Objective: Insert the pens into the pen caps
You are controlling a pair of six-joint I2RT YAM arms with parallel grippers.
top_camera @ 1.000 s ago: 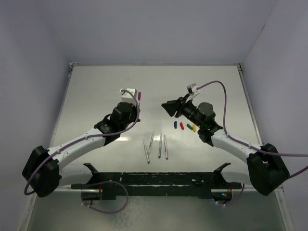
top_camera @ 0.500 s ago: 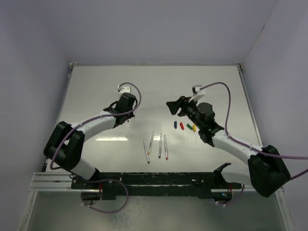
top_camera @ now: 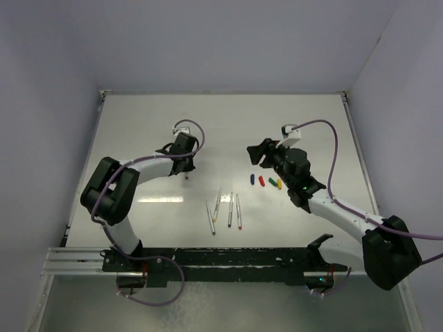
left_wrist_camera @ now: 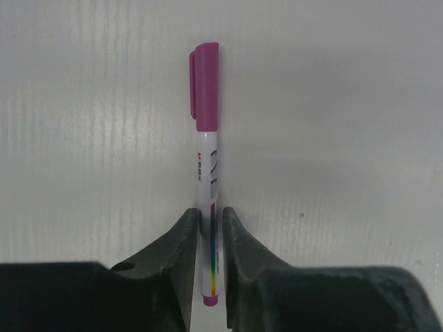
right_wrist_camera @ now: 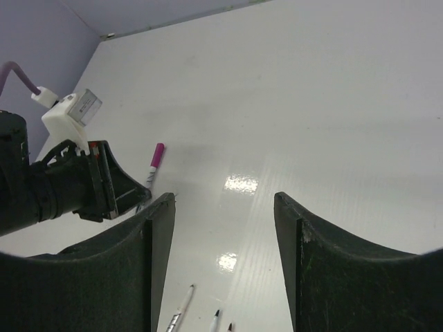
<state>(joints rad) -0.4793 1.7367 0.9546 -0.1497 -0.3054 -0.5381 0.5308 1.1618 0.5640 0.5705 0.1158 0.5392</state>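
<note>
Far left, your left gripper (left_wrist_camera: 210, 223) is opening around the barrel of the slim white marker pen with the magenta plastic cap (left_wrist_camera: 206, 173). The cap is already fitted, and the pen is set down on the white table (left_wrist_camera: 346, 104), apparently to park the finished pen aside. At centre, four uncapped silvery pens (top_camera: 230, 211) lie side by side near the arms' bases. Just right of them, the blue, red, green and yellow stubby caps (top_camera: 261, 181) wait in a row. Your right gripper (right_wrist_camera: 225, 228) hovers near them, jaws wide apart and empty, likely ready for the next cap.
</note>
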